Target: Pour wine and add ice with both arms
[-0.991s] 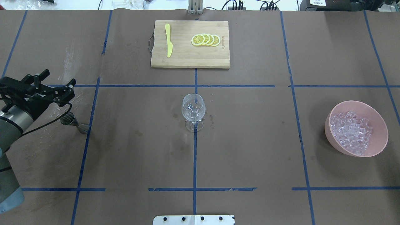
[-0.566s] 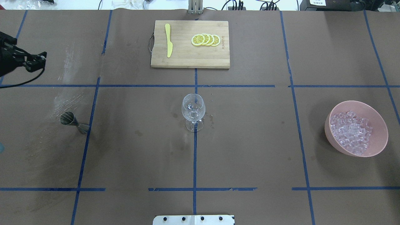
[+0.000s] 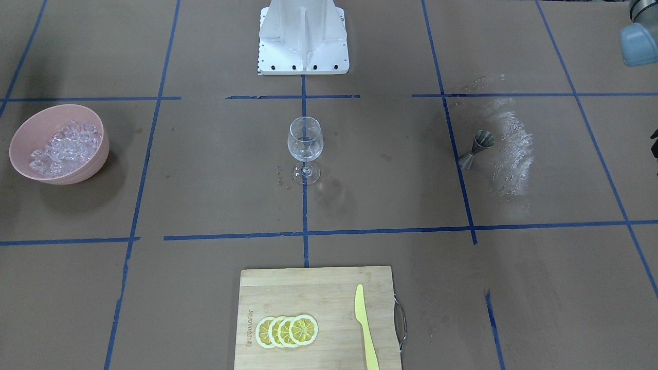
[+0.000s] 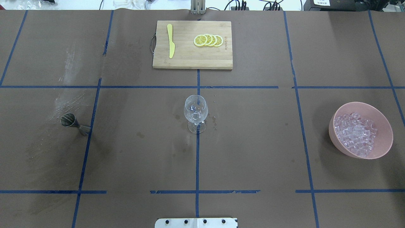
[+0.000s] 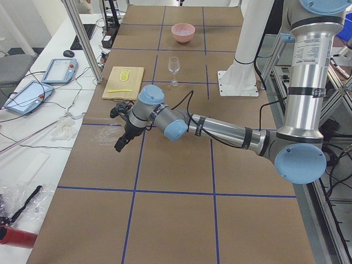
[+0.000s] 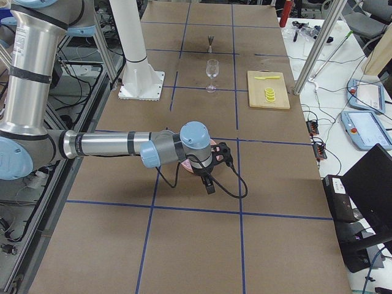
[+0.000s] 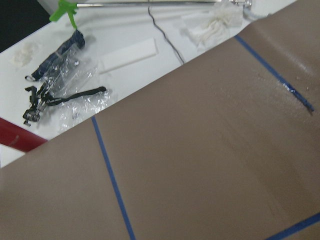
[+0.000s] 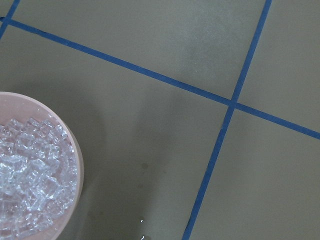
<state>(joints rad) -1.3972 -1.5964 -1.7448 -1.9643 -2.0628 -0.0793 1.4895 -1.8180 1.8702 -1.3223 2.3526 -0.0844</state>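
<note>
The wine glass (image 4: 196,111) stands upright at the table's centre, also in the front-facing view (image 3: 305,148); any wine in it is barely visible. The ice (image 4: 356,133) is heaped in a pink bowl (image 4: 384,126) at the right, and shows in the right wrist view (image 8: 30,170). A metal jigger (image 4: 74,123) stands at the left. My left gripper (image 5: 120,144) hangs over bare table beyond the jigger, far from the glass. My right gripper (image 6: 210,182) hovers beside the bowl. Both show only in the side views, and both are open.
A wooden cutting board (image 4: 183,60) at the far side holds a yellow knife (image 4: 171,41) and several lemon slices (image 4: 208,40). The white pedestal base (image 3: 303,36) is at the robot's side. White scuff marks (image 3: 511,149) lie near the jigger.
My left arm, with its gripper open over the jigger a second ago, has drawn back leftward and left the overhead view. The jigger stands alone on the table.
</note>
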